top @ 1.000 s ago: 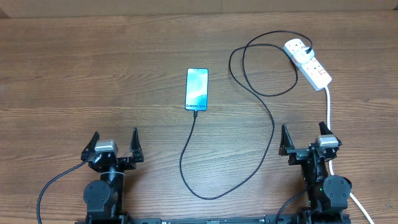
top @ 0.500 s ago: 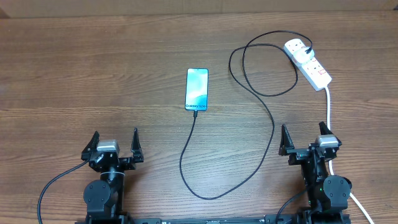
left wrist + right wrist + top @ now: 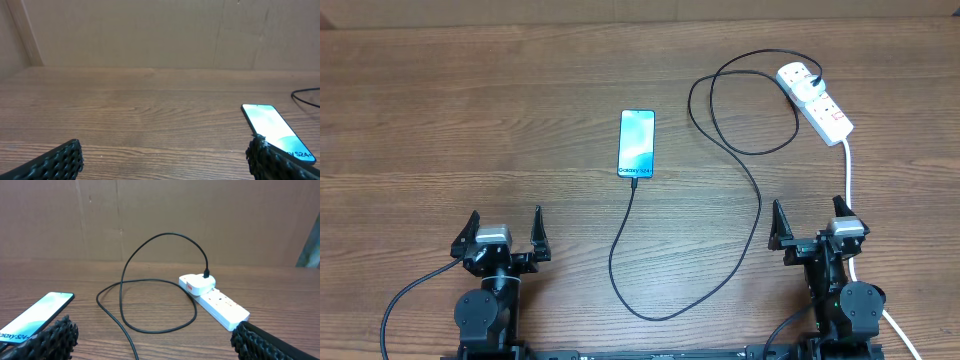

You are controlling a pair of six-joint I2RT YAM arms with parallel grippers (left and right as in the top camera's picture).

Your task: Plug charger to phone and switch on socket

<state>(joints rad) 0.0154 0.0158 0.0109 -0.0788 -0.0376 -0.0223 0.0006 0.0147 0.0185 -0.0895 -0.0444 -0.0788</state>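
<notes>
The socket (image 3: 817,103) is located far-right, straight ahead of the right gripper (image 3: 808,218), the nearer of 2, its long axis angled far-left to near-right. The charger (image 3: 757,200) is seen meeting the phone (image 3: 636,143) at centre. The left gripper (image 3: 504,222) and the right are held spread, empty.

Wood-grain table (image 3: 470,120) — cardboard wall (image 3: 150,30) behind

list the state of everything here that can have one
phone: flat on the table, screen lit, cable meets its bottom edge
charger: looped loosely on the table, tip looks plugged into the phone, other end seated in the socket
socket: lying flat, charger plugged in, switch position too small to tell
left tool: open, empty
right tool: open, empty
</notes>
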